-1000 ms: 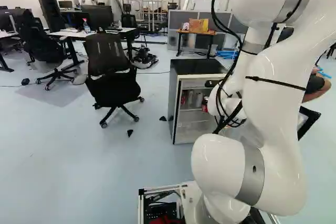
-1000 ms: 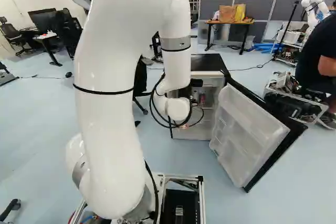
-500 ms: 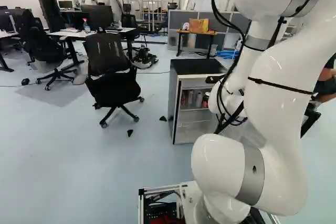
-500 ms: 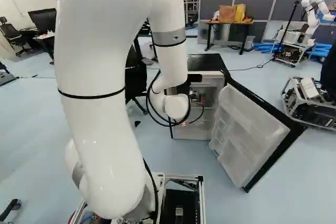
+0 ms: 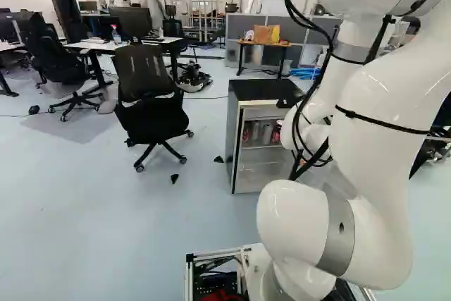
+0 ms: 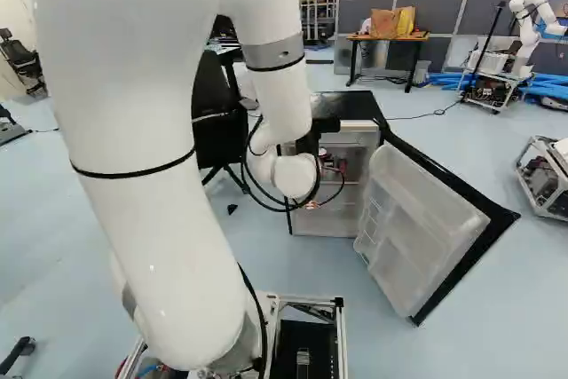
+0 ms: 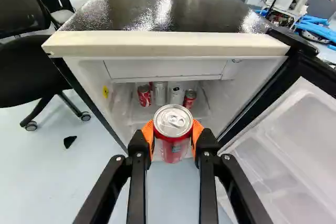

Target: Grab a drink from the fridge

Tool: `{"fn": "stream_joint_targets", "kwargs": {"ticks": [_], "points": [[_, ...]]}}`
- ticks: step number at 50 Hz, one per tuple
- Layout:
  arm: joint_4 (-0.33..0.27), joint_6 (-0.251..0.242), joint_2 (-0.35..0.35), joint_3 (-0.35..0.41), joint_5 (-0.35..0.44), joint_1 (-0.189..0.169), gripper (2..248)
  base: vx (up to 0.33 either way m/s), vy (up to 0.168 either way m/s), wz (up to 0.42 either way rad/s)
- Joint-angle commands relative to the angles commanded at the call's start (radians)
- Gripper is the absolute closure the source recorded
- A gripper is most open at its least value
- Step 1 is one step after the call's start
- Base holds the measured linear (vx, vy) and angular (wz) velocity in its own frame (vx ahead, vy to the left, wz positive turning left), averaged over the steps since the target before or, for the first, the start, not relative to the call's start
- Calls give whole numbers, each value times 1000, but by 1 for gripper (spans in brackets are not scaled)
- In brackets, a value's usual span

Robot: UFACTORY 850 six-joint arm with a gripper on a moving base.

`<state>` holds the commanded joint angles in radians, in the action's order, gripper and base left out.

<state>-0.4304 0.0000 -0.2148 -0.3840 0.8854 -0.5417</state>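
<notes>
So, nearest first: my arm (image 5: 373,132) fills the right side of the left base view, and it's bent over so the wrist sits low by the fridge, about level with the shelves. Makes sense if you want to come in from the front, not over the lid.

The gripper (image 7: 172,129) has a proper hold on a red drink can (image 7: 173,148), one orange pad (image 7: 149,139) on each side, pressed in just below the silver rim. Can's upright, which is what you want with a drink, and gripping the sides leaves the top and tab alone.

As for where the can is, it looks to be right in front of the fridge opening, though I can't swear to the depth. I'd guess the grab itself is done and backing straight out is next. Lifting too early could knock it on the fridge frame.

The fridge door (image 6: 426,228) is swung wide, lower right of the right base view, so it leaves the front open for the arm. Fridge (image 6: 335,193) is near the middle there. Past the held can there's a little row of other cans (image 7: 144,96) inside, grouped close together, so going in sideways would probably bump them.

Way back, upper middle of the right base view, there's a table (image 6: 388,39) with bags on it.
</notes>
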Motion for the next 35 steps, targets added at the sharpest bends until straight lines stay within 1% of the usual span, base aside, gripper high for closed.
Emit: {"fn": "stream_joint_targets", "kwargs": {"ticks": [35], "points": [[0, 0, 96, -1, -112, 15, 157, 0, 0, 0]]}}
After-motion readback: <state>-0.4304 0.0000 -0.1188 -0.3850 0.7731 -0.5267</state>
